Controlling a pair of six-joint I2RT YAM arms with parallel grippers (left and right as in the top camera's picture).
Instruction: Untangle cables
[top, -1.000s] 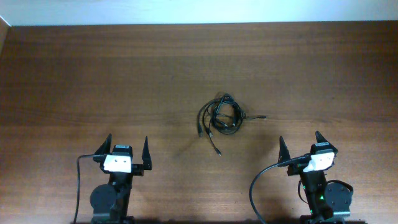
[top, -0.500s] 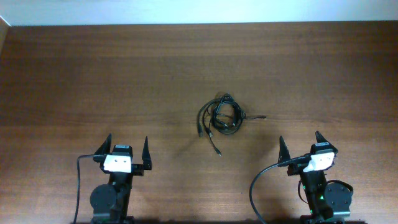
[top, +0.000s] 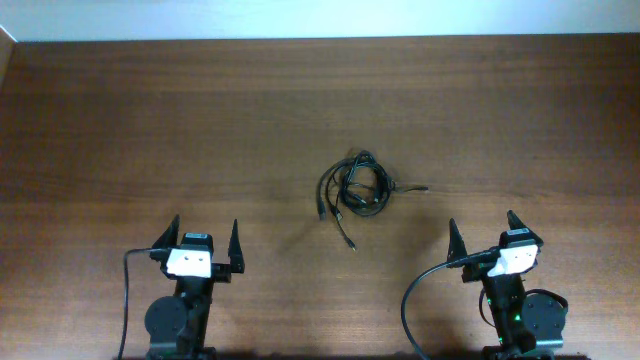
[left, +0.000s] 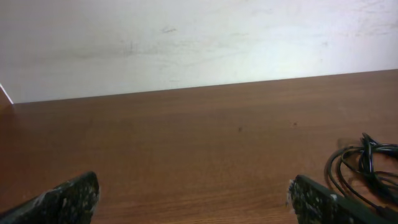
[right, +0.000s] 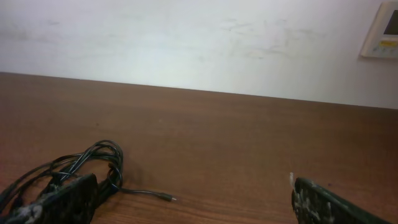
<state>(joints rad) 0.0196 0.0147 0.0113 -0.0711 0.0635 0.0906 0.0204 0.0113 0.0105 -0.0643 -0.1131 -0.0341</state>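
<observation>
Evidently nothing is started yet: the cables (top: 355, 190) lie in one knotted bundle on the counter (top: 150, 120), with no cord pulled free. All the separating is left for you.

- Left hand (top: 205, 238): on the near-left side of the cables, well apart from them, spread wide, holding nothing.
- Right hand (top: 482, 232): on the near-right side of the cables, also well apart, spread wide, holding nothing.
- Loose ends: one plug tail runs out of the cables to the right, and another trails toward the hands.

Hard to read:
- Overhead, the crossings are too fine to trace, so you cannot count the cords.
- The left wrist view cuts the cables at the frame edge, and a finger (left: 317, 199) covers their near part.
- The right wrist view hides their near-left part behind a finger (right: 62, 200).
</observation>
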